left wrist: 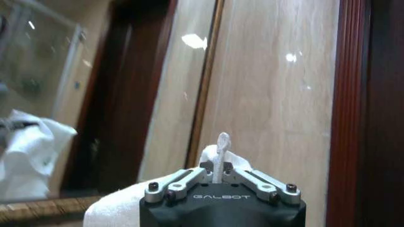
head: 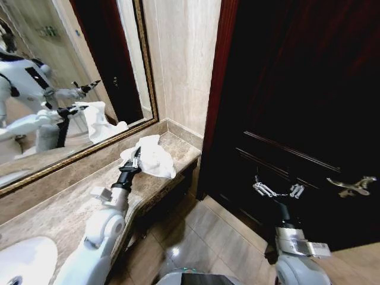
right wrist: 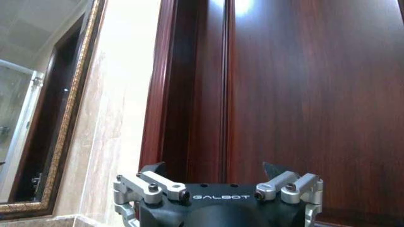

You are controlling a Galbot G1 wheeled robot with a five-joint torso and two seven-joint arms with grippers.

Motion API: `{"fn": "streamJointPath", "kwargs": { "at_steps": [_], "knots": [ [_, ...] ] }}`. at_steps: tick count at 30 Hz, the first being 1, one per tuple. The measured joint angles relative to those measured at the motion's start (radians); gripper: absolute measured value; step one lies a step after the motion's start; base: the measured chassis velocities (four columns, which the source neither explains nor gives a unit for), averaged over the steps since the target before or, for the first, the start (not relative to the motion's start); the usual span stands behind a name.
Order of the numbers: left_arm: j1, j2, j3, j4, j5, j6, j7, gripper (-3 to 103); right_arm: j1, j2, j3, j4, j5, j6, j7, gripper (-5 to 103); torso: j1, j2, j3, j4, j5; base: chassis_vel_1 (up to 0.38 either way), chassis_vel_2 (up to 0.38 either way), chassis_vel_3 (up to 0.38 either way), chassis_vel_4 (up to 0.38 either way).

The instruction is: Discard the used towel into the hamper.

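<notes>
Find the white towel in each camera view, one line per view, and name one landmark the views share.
Head view: the towel hangs bunched above the far end of the counter, held by the left gripper.
Left wrist view: the towel bulges behind the left gripper, a fold pinched between its fingers.
Right wrist view: not in it.
Shared landmark: the gold-framed mirror beside the dark red door frame.

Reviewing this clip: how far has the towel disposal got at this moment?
Early stage. Done: the left gripper has reached the white towel at the far end of the marble counter, and the left wrist view shows its fingers pinched on a fold of cloth. In hand: the lift; the towel hangs from the left gripper over the counter. Left: carrying and dropping it into the hamper. The right gripper hangs open by the dark door.
</notes>
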Motion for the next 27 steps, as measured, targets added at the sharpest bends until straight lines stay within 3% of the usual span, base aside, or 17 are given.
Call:
{"fn": "streamJointPath", "kwargs": {
  "at_steps": [10, 27],
  "knots": [
    [0.165, -0.121, -0.023, -0.11, 0.094, -0.063, 0.003, 2, -0.015, 0.055, 0.011, -0.004, -0.031, 0.003, 0.004, 100, 0.0, 0.0, 0.0, 0.0001, 0.0, 0.0, 0.0, 0.0, 0.0],
    [0.219, -0.133, -0.061, -0.192, 0.121, -0.049, 0.021, 2, 0.019, 0.063, 0.028, -0.003, -0.02, 0.02, -0.023, 100, 0.0, 0.0, 0.0, 0.0001, -0.0002, -0.021, -0.026, -0.022, -0.024]
  ]
}}
